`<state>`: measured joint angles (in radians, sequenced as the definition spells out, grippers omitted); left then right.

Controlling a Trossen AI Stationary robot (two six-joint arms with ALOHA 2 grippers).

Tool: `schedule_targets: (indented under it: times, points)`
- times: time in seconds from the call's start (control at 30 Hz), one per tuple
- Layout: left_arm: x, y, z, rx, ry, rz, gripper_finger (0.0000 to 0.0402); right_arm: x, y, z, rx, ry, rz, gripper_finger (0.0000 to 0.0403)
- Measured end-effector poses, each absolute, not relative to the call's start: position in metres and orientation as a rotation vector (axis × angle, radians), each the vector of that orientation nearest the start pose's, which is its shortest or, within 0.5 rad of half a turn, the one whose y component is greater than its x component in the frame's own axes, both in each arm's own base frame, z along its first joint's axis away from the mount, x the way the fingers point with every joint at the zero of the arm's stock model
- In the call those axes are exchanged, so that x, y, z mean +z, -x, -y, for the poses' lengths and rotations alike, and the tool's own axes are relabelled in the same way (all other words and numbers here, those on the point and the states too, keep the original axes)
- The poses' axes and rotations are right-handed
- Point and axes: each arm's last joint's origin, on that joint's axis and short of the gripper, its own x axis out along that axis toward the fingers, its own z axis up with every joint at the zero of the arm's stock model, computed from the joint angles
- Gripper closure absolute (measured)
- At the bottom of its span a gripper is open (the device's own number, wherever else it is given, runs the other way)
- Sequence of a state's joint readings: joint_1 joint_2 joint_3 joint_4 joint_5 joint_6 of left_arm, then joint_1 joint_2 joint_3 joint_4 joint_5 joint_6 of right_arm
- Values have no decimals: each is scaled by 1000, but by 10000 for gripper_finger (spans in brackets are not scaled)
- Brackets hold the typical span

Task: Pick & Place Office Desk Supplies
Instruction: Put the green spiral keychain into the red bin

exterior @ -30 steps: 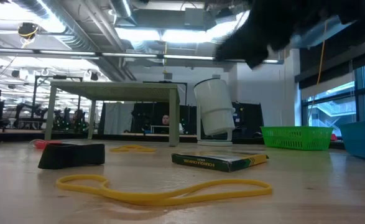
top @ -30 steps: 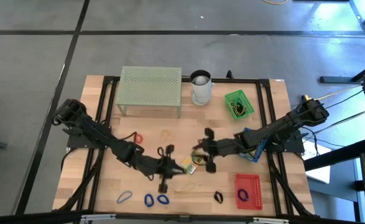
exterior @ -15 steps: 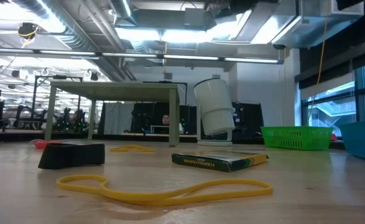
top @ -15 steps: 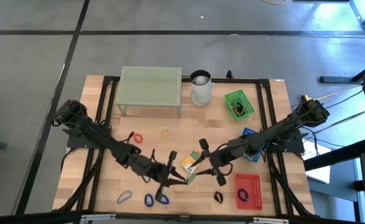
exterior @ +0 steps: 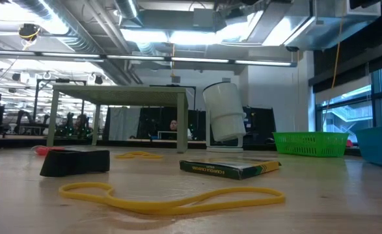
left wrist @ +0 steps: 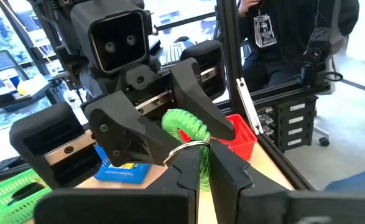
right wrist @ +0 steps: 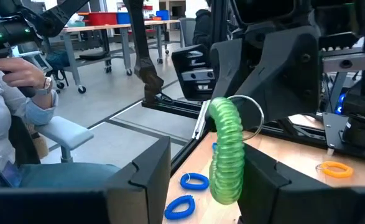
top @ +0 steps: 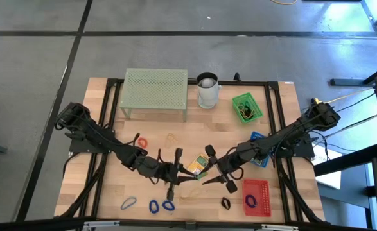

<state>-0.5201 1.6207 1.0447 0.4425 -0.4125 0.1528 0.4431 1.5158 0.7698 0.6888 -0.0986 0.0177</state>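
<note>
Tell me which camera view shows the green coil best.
The right wrist view: the green coil hangs large, between the right gripper's open fingers. The left wrist view shows it pinched by the shut left gripper. The high view hardly shows it; the low view, nothing.

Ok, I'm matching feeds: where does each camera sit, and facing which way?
High: overhead, straight down on the table; both arms show.
Low: at table-top height, level toward the white cup; no arm shows.
Left wrist: past the left gripper clamping the green coil, facing the right gripper.
Right wrist: opposite way, past its open fingers; both wrist views share the coil.
</note>
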Motion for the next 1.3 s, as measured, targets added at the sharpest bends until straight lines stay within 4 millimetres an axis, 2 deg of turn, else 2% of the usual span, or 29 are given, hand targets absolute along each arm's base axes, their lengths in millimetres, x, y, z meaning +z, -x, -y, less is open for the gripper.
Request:
schedule_targets:
  times: [0.33, 0.43, 0.6, 0.67, 0.8, 1.07, 1.17, 1.3]
  points:
    - [270, -322, 172, -117, -220, -125, 388, 239, -290, -141, 536, -7, -62, 259]
    - [269, -322, 171, -118, -221, -137, 388, 239, -291, -140, 512, -9, -62, 287]
    - [268, -322, 171, -120, -217, -142, 388, 239, -291, -140, 508, -49, -73, 372]
    - [268, -322, 172, -131, -214, -141, 385, 239, -291, -140, 508, -61, -76, 388]
    - [270, -322, 172, -127, -172, -135, 365, 239, -291, -140, 505, -123, -97, 380]
    - [270, -320, 175, -137, -168, -131, 301, 234, -291, -139, 453, -201, -162, 392]
    - [269, -319, 177, -143, -171, -134, 282, 229, -289, -140, 490, -241, -238, 392]
    - [268, -318, 179, -149, -180, -151, 268, 219, -280, -152, 580, -358, -402, 392]
